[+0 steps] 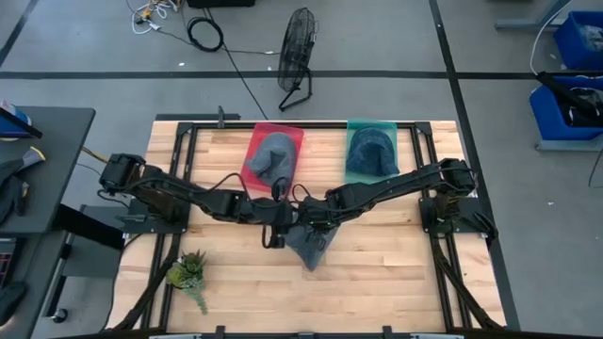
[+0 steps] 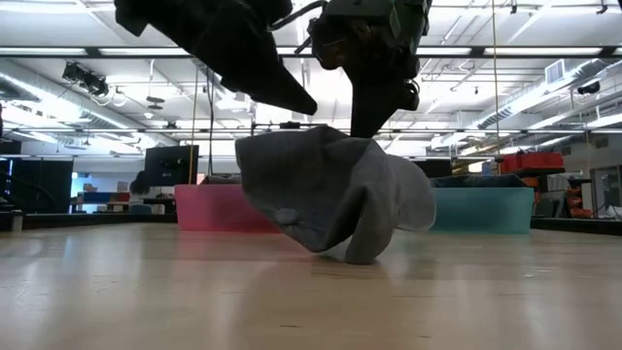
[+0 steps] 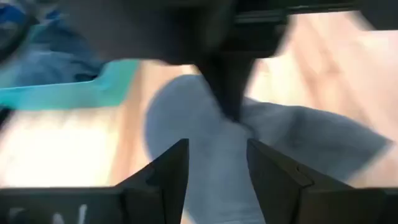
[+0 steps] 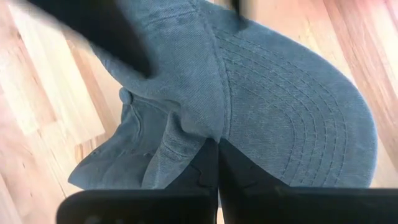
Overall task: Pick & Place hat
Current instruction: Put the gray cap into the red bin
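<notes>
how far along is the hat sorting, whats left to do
Looks done: a grey hat lies on the red tray and a teal hat on the teal tray. In hand: the right gripper pinches a third grey cap mid-table, the open left gripper beside it. Left: placing that cap.

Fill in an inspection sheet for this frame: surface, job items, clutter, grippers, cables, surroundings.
Surface: wooden table in a black frame.
Job's things: grey hat mid-table, partly lifted; red tray holding a grey hat; teal tray holding a dark teal hat.
Clutter: small plant at the near-left corner.
Grippers: right gripper shut on the grey hat; left gripper open beside it.
Cables: coiled cable on the floor.
Surroundings: floor fan, blue bins.
</notes>
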